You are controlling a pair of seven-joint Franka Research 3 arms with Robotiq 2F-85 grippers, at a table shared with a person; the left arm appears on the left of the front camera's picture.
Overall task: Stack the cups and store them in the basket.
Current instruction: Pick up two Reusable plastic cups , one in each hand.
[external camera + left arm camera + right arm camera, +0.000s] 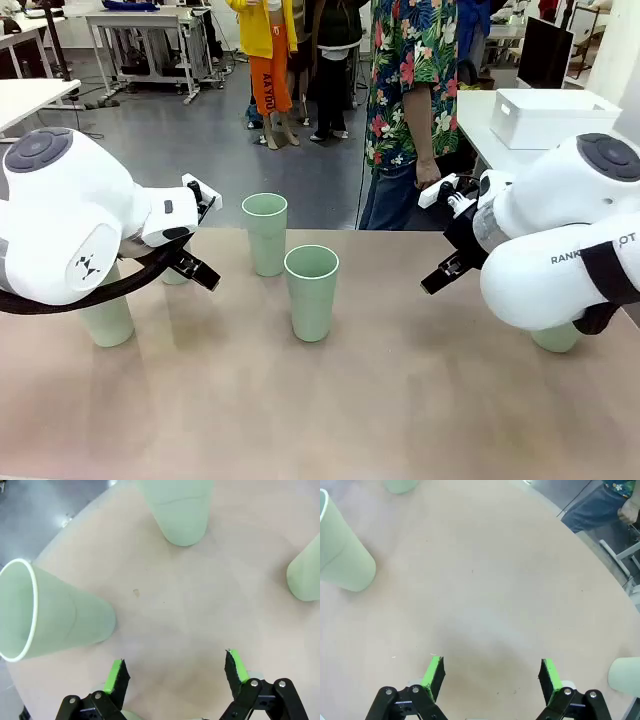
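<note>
grip: left gripper (175,672) and right gripper (490,672) both spread, empty | cups: front cup (311,290) near rear cup (265,232), unstacked; basket (550,128) on side table (476,122), far right | plan: I straddle front cup squarely; squeeze gently; lift straight

cups (311,290): pale mint green on my feed, plain, no print
table (300,420): pinkish beige, flat colour
arms (60,215): white shells, and I can see dark grey caps
gripper fingers (122,679): black, with bright green pads (114,676)
basket (555,118): plain white
person's shirt (415,70): dark blue, tropical floral print in pink and green
</note>
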